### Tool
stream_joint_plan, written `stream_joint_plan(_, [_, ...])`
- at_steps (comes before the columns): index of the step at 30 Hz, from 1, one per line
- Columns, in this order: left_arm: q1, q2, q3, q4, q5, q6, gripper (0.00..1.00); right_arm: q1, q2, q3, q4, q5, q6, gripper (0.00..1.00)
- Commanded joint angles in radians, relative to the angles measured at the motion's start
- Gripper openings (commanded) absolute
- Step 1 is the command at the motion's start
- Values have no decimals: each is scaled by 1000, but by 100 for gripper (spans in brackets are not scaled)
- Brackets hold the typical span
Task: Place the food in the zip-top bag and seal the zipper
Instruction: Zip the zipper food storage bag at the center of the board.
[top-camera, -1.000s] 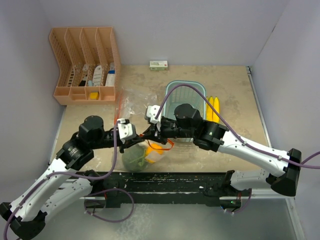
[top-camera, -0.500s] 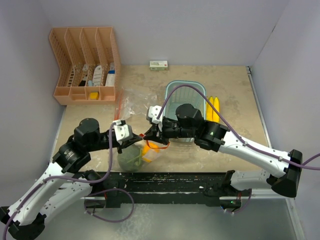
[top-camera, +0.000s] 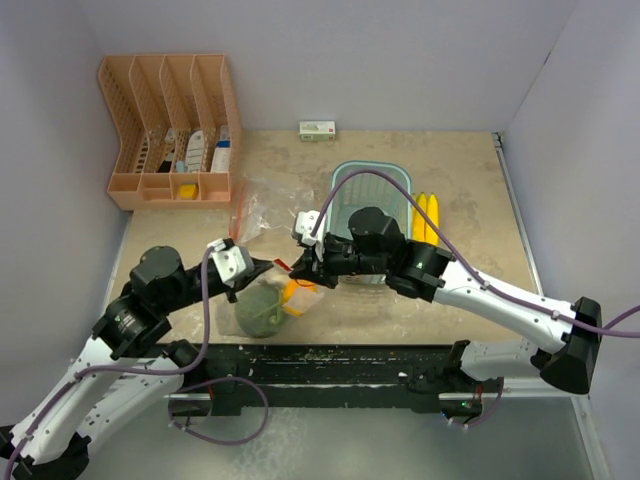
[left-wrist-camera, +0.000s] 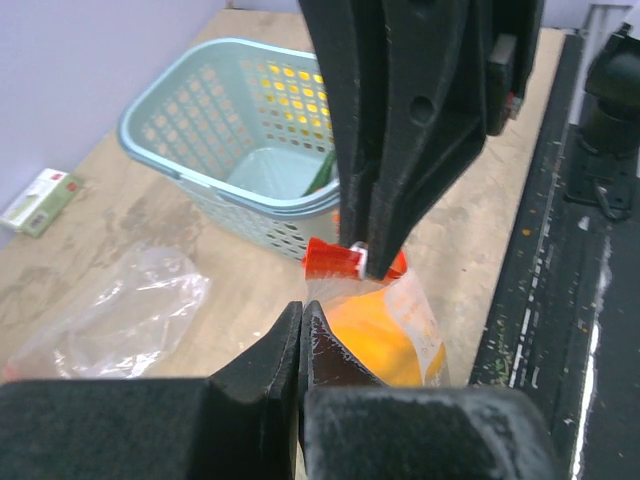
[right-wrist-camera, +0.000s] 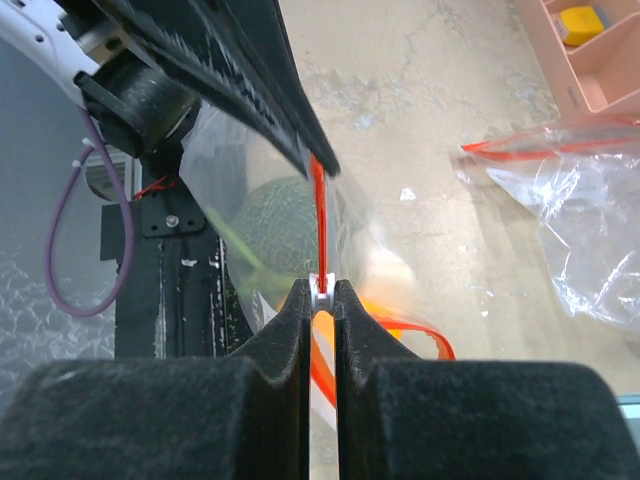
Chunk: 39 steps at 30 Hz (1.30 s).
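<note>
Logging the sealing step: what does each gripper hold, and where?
Both pinch the clear plastic zip-top bag: the left gripper at its top edge, the right gripper on the white slider of its red zipper.

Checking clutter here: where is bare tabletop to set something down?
Bare: the back right corner beyond the yellow bananas; the back strip between the peach slotted organiser and the small green-white box. Crowded: the front middle, where the left arm and right arm hold the filled clear zip-top bag beside the light blue mesh basket and an empty clear bag.
</note>
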Motion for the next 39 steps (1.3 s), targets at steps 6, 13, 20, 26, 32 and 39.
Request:
stream_joint_plan(6, [4,-78,22,184,-235,-30,0,-21,-59,-52,-101,54,6,8])
stream_joint_plan(13, [4,-76,8,185,-207,-23,0,-22,-67,-61,-93,24,11,7])
stream_joint_plan(20, [5,-44,39,98,70,77,1,-22,-78,-59,-80,0,19,7])
stream_joint_plan(26, [4,78,87,3,246,183,43,-22,-81,-43,-85,-15,9,7])
stream_joint_plan(32, [4,107,49,29,294,245,67,-22,-84,-31,-96,-24,1,6])
stream_joint_plan(39, [4,164,28,105,277,212,68,-22,-90,-31,-99,-32,-4,6])
